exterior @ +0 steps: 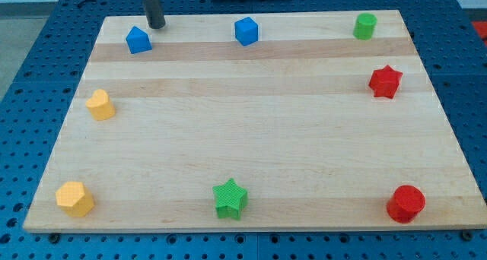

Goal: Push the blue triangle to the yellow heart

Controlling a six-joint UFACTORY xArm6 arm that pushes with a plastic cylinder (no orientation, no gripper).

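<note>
The blue triangle (pixel 138 40) lies near the board's top left corner. The yellow heart (pixel 100 105) lies on the left side, below the triangle and a little to its left. My tip (pixel 157 25) rests on the board just above and to the right of the blue triangle, close to it; I cannot tell if it touches. The rod rises out of the view's top.
A blue cube (pixel 246 31) sits at top centre, a green cylinder (pixel 365 26) at top right, a red star (pixel 385 82) on the right, a red cylinder (pixel 405 204) at bottom right, a green star (pixel 230 198) at bottom centre, a yellow hexagon (pixel 74 198) at bottom left. The wooden board (pixel 251 123) ends close behind my tip.
</note>
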